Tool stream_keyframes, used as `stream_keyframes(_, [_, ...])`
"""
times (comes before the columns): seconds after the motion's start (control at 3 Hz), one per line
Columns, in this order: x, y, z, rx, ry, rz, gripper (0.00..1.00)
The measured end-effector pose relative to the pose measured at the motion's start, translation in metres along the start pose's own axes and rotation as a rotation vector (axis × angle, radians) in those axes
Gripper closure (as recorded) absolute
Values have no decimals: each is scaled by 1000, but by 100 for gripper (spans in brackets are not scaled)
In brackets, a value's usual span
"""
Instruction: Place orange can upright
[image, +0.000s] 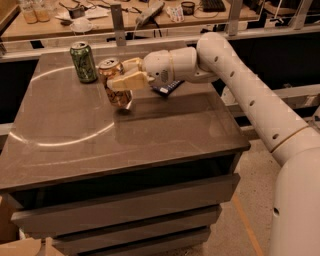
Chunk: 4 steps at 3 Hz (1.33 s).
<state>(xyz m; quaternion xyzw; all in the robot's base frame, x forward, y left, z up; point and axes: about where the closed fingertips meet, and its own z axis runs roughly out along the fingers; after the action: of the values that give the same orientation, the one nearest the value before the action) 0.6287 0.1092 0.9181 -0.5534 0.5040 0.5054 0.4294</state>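
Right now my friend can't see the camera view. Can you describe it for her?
The white robot's gripper opens around the orange can, nearly upright, low over a dark table. A green can stands beside it, and a dark blue object lies behind.

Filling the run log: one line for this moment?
gripper: opening around orange can | tilted slightly, base near table | green can: upright, beside

Your arm (240, 85) stretches out from your body, wrist level; at its far end your gripper (118, 75) has both fingers opening around the orange can (120, 96).
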Motion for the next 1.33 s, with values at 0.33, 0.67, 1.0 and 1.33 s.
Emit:
stream_keyframes(0.33, [2, -2, 3, -8, -5, -20, 38])
stream_keyframes(0.67, [8, 0, 5, -13, 10, -22, 15])
stream_keyframes(1.0, [16, 3, 6, -6, 9, -8, 0])
stream_keyframes(1.33, [19, 9, 0, 9, 22, 6, 0])
